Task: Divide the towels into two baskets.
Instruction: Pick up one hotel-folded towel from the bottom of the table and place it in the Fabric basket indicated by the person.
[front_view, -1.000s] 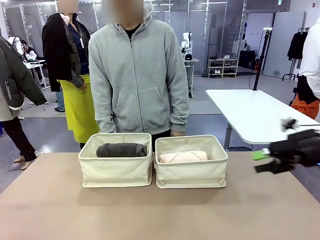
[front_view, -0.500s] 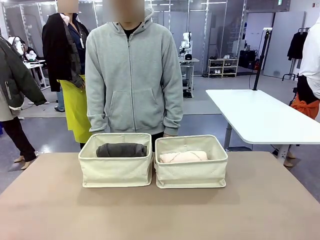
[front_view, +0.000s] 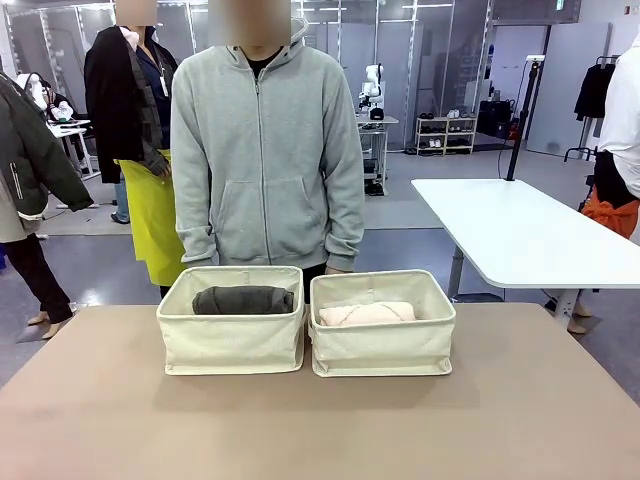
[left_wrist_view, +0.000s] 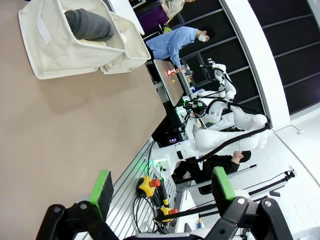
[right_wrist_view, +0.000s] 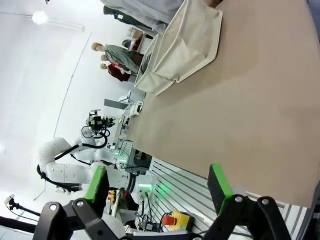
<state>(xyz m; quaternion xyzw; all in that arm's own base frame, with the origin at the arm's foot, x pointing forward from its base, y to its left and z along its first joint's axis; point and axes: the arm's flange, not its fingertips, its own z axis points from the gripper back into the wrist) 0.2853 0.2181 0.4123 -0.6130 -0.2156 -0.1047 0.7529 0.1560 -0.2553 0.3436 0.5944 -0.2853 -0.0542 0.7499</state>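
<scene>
Left basket (front_view: 231, 345): we see a cream canvas bin on the tan tabletop (front_view: 320, 420), toward the far edge, on the robot's left of its twin and just beside it.
Right basket (front_view: 382, 345): we see a matching bin; whether the two touch or stand a sliver apart we cannot tell.
Dark grey towel (front_view: 243, 300): we see it rolled and lying lengthwise across the left basket, its top near rim height. In the left wrist view the same roll (left_wrist_view: 89, 25) shows inside the bin (left_wrist_view: 55, 47), with something pale under it that we cannot identify.
Pale pink towel (front_view: 367, 313): we see it rolled and lying across the right basket, below the rim.
Other towels: we cannot tell whether more lie underneath these two.
Left tool (left_wrist_view: 159, 187): we see its two green-padded fingers spread wide apart with nothing between them, hanging off the near edge of the tabletop, well apart from the baskets.
Right tool (right_wrist_view: 157, 186): we see its fingers likewise spread wide and holding nothing, past the tabletop's edge; a basket (right_wrist_view: 185, 47) shows far off at the top of its wrist view.
Person (front_view: 266, 150): we see a grey zip hoodie, standing directly behind the baskets at the far side, arms hanging down.
</scene>
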